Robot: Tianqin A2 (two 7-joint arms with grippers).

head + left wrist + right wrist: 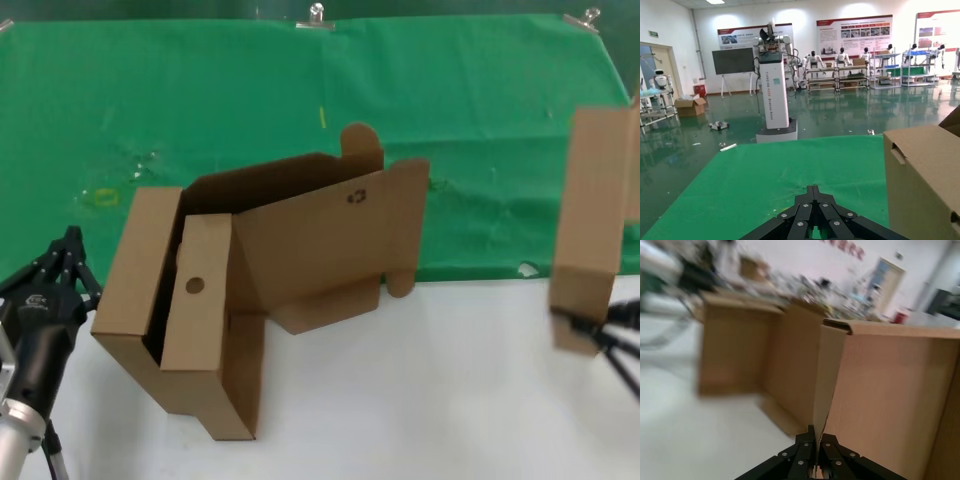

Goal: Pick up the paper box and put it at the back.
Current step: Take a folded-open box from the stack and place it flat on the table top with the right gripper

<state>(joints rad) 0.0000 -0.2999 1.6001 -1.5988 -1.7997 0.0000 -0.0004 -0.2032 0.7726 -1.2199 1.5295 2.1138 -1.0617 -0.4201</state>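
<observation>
Your paper box (592,225) was off the table at its right edge, standing nearly on end, its lower corner pinched in the right gripper (572,322). That gripper's thin black fingers (805,452) were closed on a thin cardboard edge, as the right wrist view showed plainly; there the box (890,405) filled the near side as a smooth brown panel with a folded top lip. Its upper half hung over the right end of the green cloth (230,100), its lower half over the white surface (420,390). The right arm reached in from the right edge, low, with only its fingertips in the head view.

You had the left gripper (62,262) near the table's left edge, fingers drawn together to a point and holding nothing, just beside the large open cardboard box (270,270) in the middle. That box bore a recycling mark, and a flat box with a round hole (198,300) leaned in its open side. The left wrist view looked along the cloth (765,185) to a hall with a white robot tower (774,87), which the head view did not show. Metal clips (317,15) held the cloth's far edge.
</observation>
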